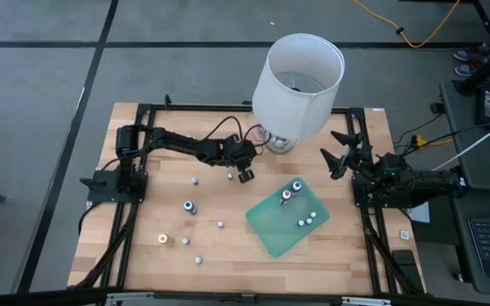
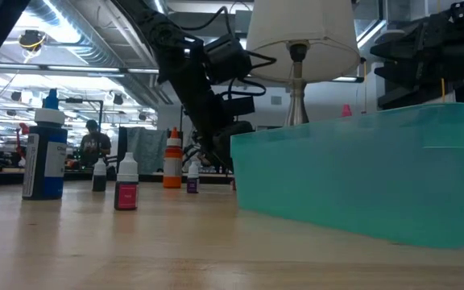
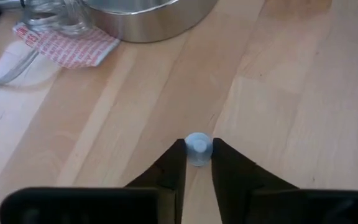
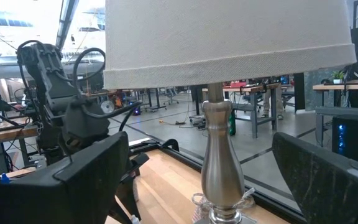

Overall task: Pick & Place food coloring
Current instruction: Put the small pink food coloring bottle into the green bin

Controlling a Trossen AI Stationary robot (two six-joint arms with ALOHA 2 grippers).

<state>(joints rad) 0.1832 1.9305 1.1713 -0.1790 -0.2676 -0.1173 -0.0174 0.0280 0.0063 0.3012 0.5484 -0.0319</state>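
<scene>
A small white-capped food coloring bottle (image 3: 197, 149) is pinched by the left hand (image 3: 197, 163) on the wooden surface (image 3: 291, 93) — near the lamp base (image 3: 148, 15); the right hand (image 1: 340, 153) is held spread, well apart.

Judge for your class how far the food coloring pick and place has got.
Done: five bottles stand on the green mat. In hand: the left gripper is shut on a whitish-topped bottle near the lamp base. Left: seven bottles on bare wood. The right gripper waits open.
</scene>
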